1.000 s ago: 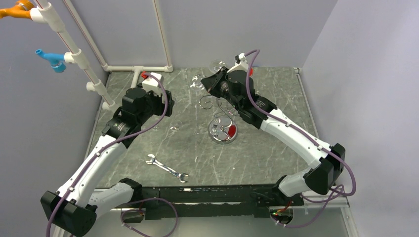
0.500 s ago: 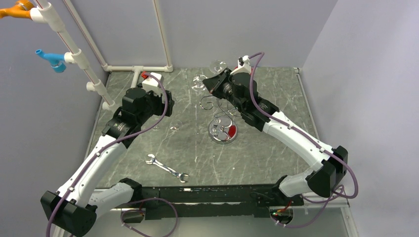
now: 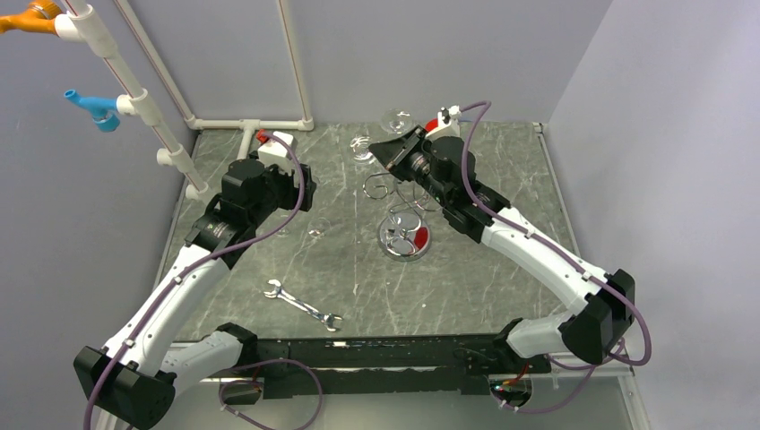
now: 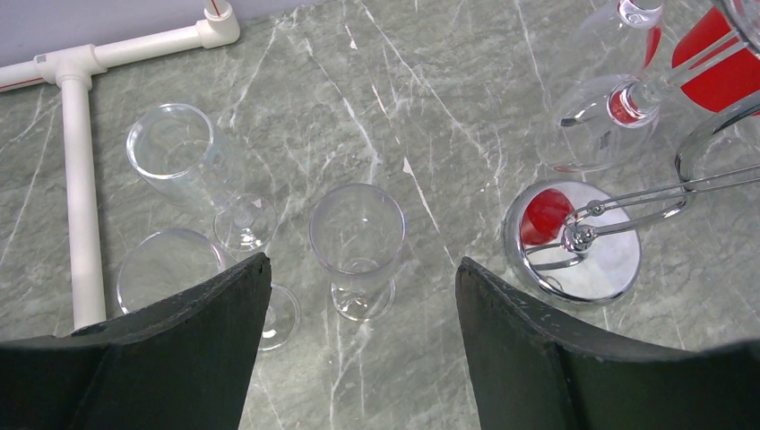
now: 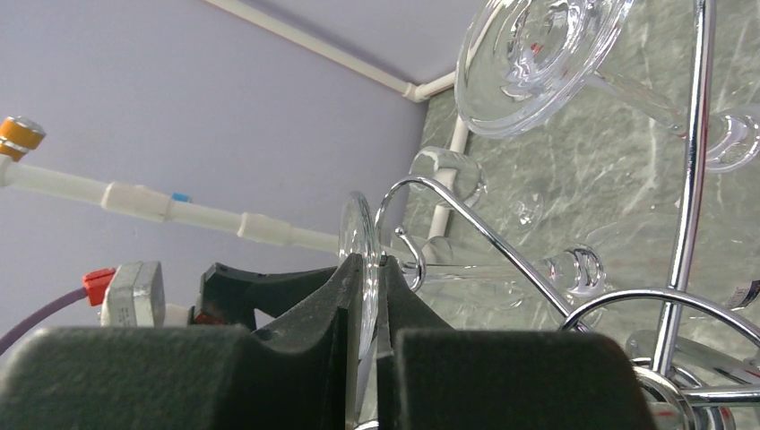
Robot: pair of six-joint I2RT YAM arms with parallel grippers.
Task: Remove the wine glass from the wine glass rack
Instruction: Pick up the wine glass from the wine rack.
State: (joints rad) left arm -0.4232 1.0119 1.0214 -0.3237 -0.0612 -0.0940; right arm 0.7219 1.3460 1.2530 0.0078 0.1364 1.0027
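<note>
The wine glass rack has a shiny round base [image 3: 405, 238] and curled wire arms [image 3: 384, 187]; in the right wrist view one curled arm [image 5: 448, 210] runs just past my fingertips. My right gripper [image 3: 384, 149] [image 5: 369, 262] is shut on the thin foot disc of a clear wine glass [image 5: 358, 235], whose stem [image 5: 502, 269] hangs down beside the wire hook. Its bowl [image 3: 362, 149] hangs below the gripper. A second glass [image 5: 538, 54] hangs higher on the rack. My left gripper [image 4: 363, 269] [image 3: 303, 190] hovers open over the table, holding nothing.
Three clear glasses stand on the marble table under the left gripper: one [image 4: 357, 235] in the middle, two [image 4: 179, 157] [image 4: 166, 269] further left. The rack base [image 4: 574, 251] lies to their right. A silver wrench [image 3: 303, 305] lies near the front. White pipes [image 3: 251, 125] line the back left.
My right wrist has swung to the right and turned, staying shut on the glass foot, and the glass has shifted slightly right with it. The left arm has not moved.
</note>
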